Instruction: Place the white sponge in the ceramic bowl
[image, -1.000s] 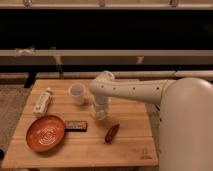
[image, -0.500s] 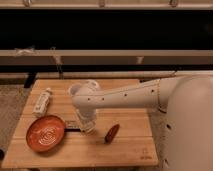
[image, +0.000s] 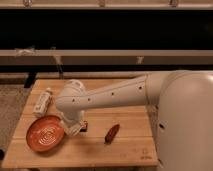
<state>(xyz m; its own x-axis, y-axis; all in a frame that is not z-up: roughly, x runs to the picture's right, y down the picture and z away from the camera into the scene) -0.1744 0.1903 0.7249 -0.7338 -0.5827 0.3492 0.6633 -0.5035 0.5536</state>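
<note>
The ceramic bowl (image: 45, 135) is orange-brown with a spiral pattern and sits at the front left of the wooden table (image: 125, 150). My white arm reaches across from the right. My gripper (image: 75, 128) hangs at the bowl's right rim, well above the table. I cannot pick out the white sponge; it may be hidden under the wrist.
A white plastic bottle (image: 42, 101) lies at the table's left edge behind the bowl. A small reddish-brown object (image: 112, 132) lies right of the gripper. A dark object (image: 85, 125) shows just behind the wrist. A dark shelf runs behind the table.
The arm has swung left across the table, from the middle to the bowl's right rim. It now covers the white cup and the dark bar seen earlier.
</note>
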